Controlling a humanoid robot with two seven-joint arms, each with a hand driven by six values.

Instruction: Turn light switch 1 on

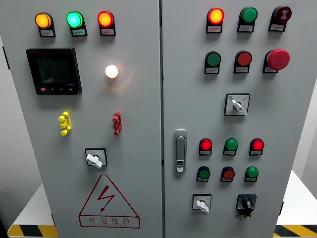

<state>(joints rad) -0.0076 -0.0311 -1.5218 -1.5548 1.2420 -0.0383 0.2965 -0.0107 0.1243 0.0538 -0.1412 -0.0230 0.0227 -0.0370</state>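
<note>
No label marks switch 1 — likely one of the white-handled rotary switches, perhaps the one (pixel 95 158) at the left door's (pixel 138 198) lower middle, above the warning triangle (pixel 109 202). Neither hand is in view — their state cannot be told. The reach has begun; next comes gripping the handle and twisting.

A pale wall (pixel 5 124) is seen left of a grey cabinet (pixel 143 148). A white floor (pixel 34 208) is edged by yellow-and-black hazard striping (pixel 29 231) at both lower corners. The scene is evenly lit.
</note>
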